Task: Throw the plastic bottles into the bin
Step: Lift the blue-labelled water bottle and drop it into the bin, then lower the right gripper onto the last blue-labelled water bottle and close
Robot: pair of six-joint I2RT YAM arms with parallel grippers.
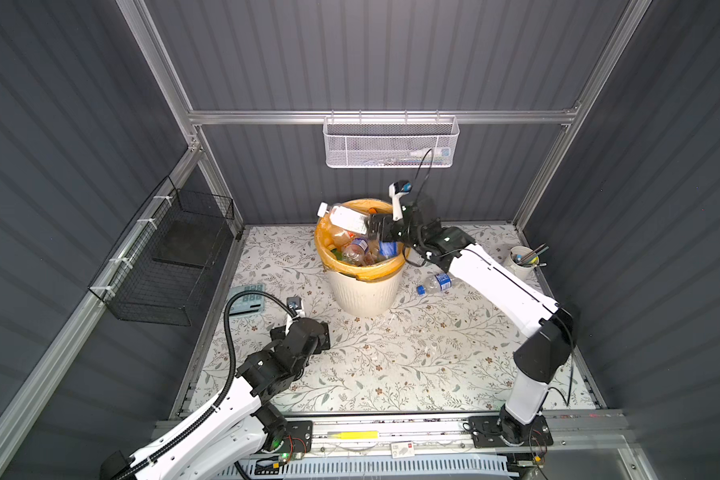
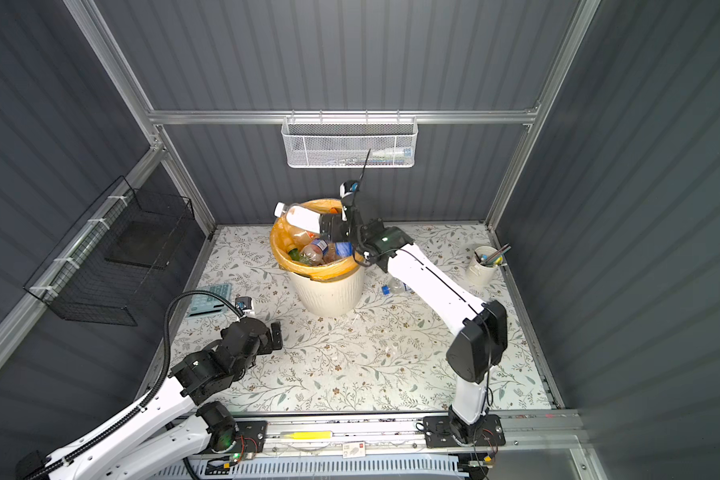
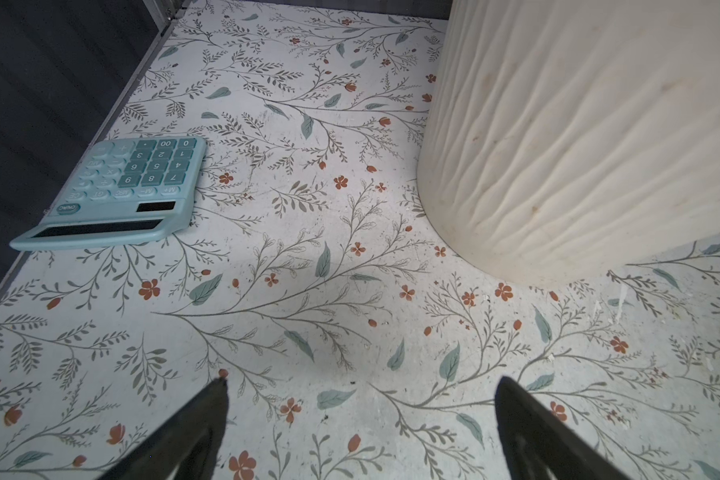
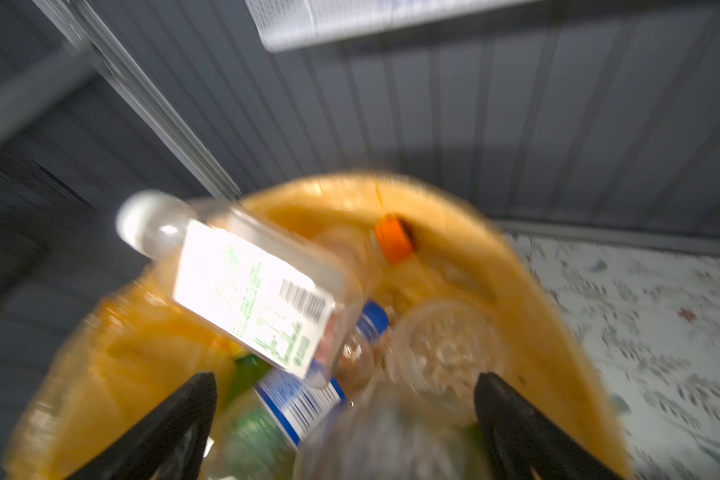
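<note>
Presently right gripper point(image 4: 346, 376), above round cream ribbed plastic bin point(image 1: 364, 291), and left gripper point(image 3: 361, 381) gape empty; clear blue-capped tabletop bottle point(image 1: 435, 284): likely light, crushable; take mid-body.

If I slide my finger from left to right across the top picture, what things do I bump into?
black wire basket → calculator → bin → bottle lying on the table → cup of pens
</note>
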